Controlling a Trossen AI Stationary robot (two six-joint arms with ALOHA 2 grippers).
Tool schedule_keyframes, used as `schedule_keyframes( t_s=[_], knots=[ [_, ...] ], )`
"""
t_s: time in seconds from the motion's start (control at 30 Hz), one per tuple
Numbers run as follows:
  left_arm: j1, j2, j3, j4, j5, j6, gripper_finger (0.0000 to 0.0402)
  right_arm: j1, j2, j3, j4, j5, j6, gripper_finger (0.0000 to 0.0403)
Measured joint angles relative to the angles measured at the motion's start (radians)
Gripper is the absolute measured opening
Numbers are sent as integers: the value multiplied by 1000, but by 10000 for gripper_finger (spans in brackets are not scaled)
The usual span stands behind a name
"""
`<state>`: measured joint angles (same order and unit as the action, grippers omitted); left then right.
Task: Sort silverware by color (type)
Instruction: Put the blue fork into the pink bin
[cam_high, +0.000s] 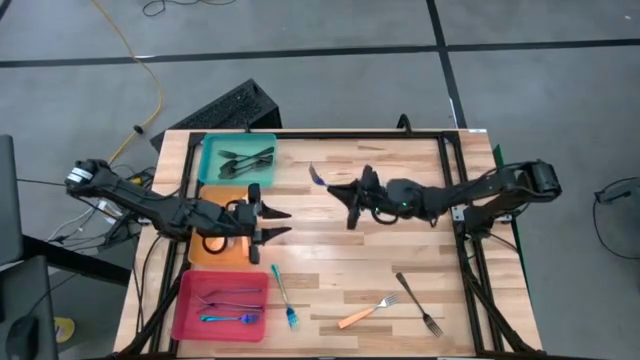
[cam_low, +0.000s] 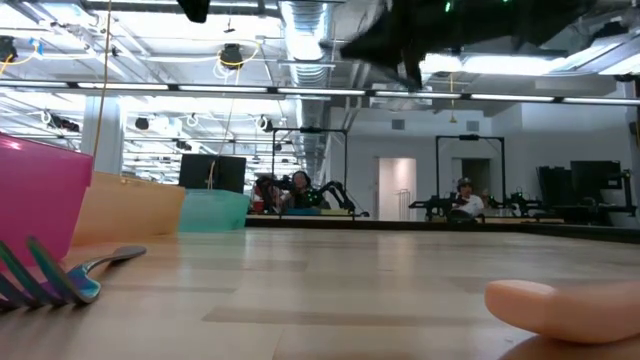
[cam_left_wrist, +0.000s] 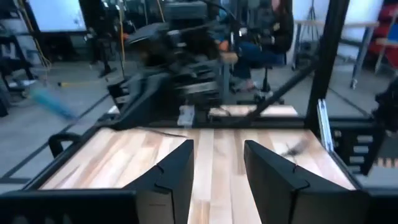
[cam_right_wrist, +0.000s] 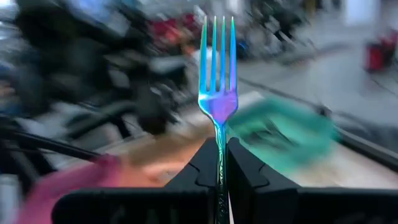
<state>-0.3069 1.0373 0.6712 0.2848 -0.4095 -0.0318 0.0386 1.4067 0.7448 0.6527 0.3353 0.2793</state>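
Note:
My right gripper (cam_high: 334, 187) hangs above the middle of the table, shut on a shiny blue-violet fork (cam_right_wrist: 217, 93) whose tines stick out ahead of it toward the left. My left gripper (cam_high: 288, 223) stands open and empty at the right edge of the orange tray (cam_high: 200, 252), its fingers (cam_left_wrist: 174, 180) level. Dark forks (cam_high: 245, 162) lie in the teal tray (cam_high: 212, 147); blue-tinted forks (cam_high: 228, 306) lie in the pink tray (cam_high: 190, 325). A blue-handled fork (cam_high: 286, 298), an orange-handled fork (cam_high: 367, 312) and a dark fork (cam_high: 418, 303) lie flat on the table's near part. My right gripper pinches the fork's slim handle (cam_right_wrist: 219, 149) just behind its head between the two fingers. The fingers point level toward the table's left and lie along the fork. Its tines (cam_right_wrist: 217, 43) reach out past the fingertips, and the fork is lifted clear of the table.
The three trays stand in a column along the table's left side. A black frame (cam_high: 455, 180) rims the wooden table. Bare wood (cam_high: 400, 250) lies between the two grippers and the loose forks. People sit at desks in the room beyond.

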Motion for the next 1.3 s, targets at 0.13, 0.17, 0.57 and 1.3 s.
schedule_keyframes(
  t_s=[0.13, 0.17, 0.57, 1.3],
  knots=[
    [35, 36, -28, 118, 8, -3, 126, 45, 0, 2, 146, -66, -50, 36],
    [42, 48, -31, 151, 14, 1, 126, 51, 4, 2, 179, -80, -52, 36],
    [129, 240, -34, 504, 186, 52, 126, 91, 9, 3, 281, -184, -146, 36],
    [209, 424, 44, 815, 362, 28, 198, 117, 9, 3, 304, -210, -213, 36]
  ],
)
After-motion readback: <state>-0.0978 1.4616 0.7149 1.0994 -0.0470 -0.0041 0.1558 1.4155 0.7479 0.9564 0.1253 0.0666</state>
